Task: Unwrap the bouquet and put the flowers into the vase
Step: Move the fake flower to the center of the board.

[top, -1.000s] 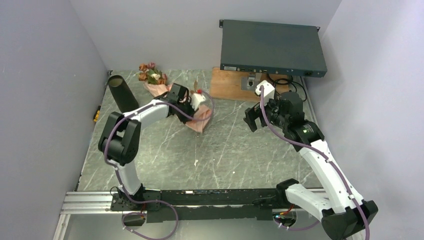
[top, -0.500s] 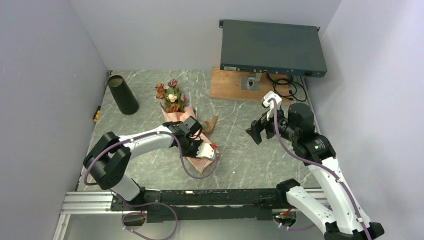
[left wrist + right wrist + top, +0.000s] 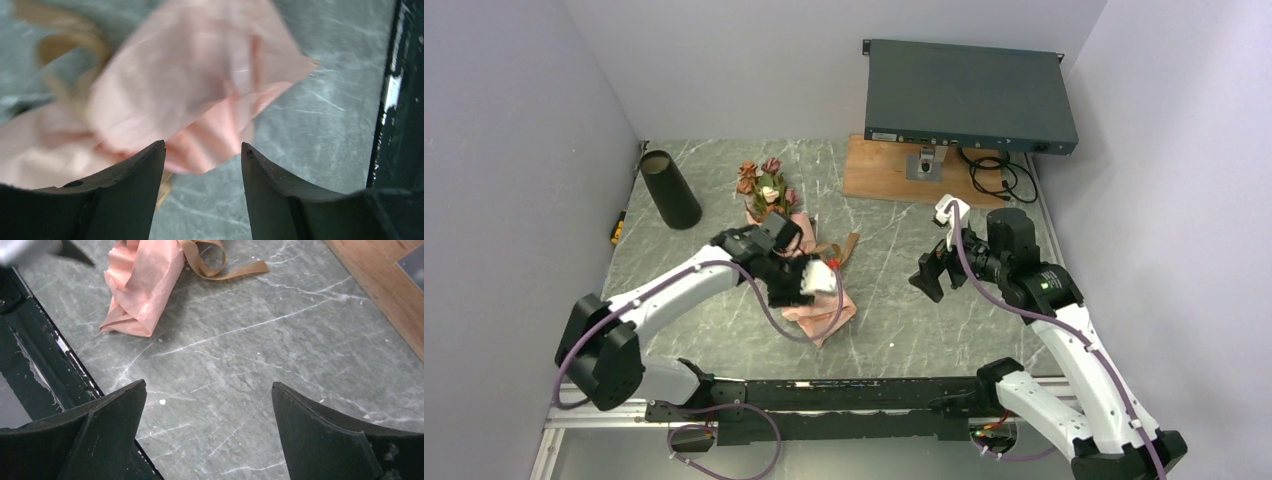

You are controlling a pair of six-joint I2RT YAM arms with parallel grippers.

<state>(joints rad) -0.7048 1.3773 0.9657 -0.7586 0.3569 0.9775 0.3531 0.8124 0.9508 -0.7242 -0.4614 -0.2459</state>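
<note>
Salmon-pink paper (image 3: pixel 200 75) of the bouquet (image 3: pixel 822 310) is seen lying on the grey marble table (image 3: pixel 924 330) at the centre of the top view. Its flowers (image 3: pixel 764 187) are pointed toward the upper left, and a tan ribbon (image 3: pixel 220 267) is trailed beside the wrap. The left gripper (image 3: pixel 202 147) is held just over the wrap's lower end, its 2 fingers parted with nothing pinched between them. The right gripper (image 3: pixel 207 385) is spread wide above the marble, right of centre. The black vase (image 3: pixel 670 188) is seen standing at the upper left, well apart from the bouquet.
</note>
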